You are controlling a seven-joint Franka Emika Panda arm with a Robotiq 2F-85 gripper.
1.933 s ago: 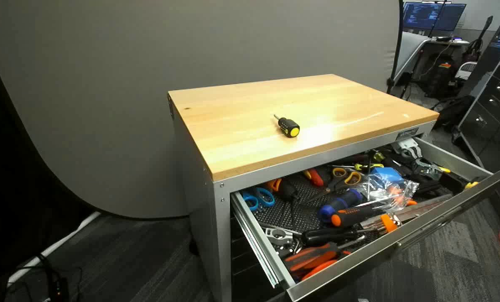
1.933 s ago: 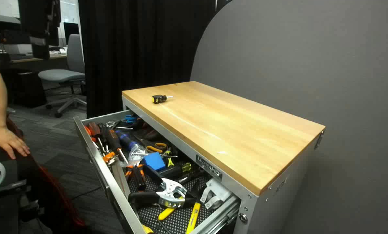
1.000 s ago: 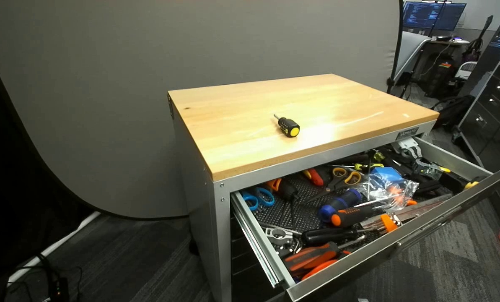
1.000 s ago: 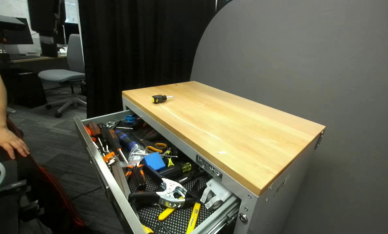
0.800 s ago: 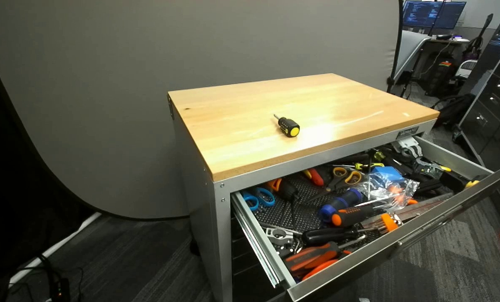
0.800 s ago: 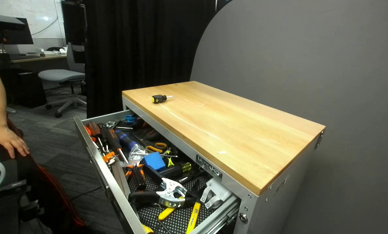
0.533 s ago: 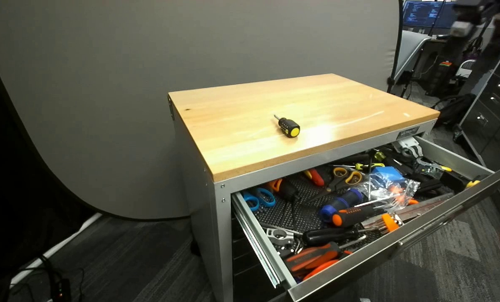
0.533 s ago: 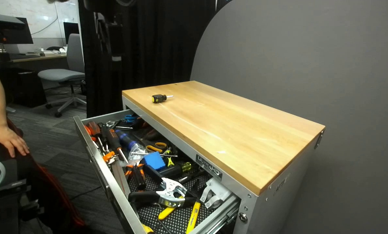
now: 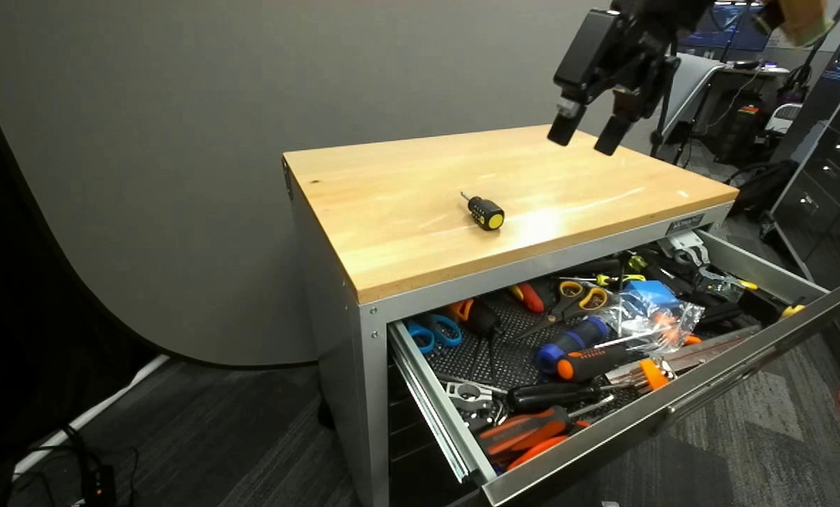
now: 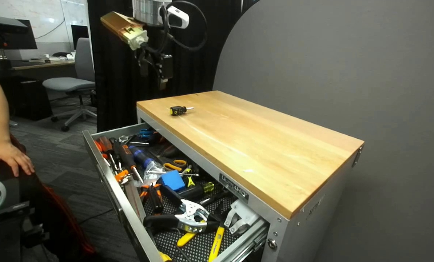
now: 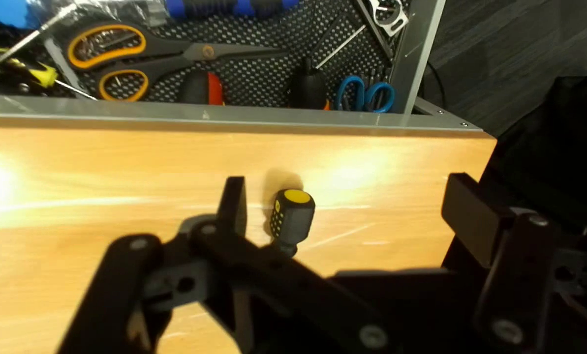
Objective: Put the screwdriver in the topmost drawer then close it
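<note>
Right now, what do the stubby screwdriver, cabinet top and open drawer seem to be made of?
Screwdriver: silvery shank, probably metal; matte black handle, maybe plastic or rubber. Cabinet top: likely varnished wood, by its grain and glare. Drawer: seemingly sheet metal, thin-edged, grey, dully shining.

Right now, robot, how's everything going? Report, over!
Pincer open, holding nothing. Screwdriver lying on the wooden top. Top drawer pulled out. Nothing seen in the way.

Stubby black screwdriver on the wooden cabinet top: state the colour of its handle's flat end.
The round handle end is yellow, clearest in the wrist view.
</note>
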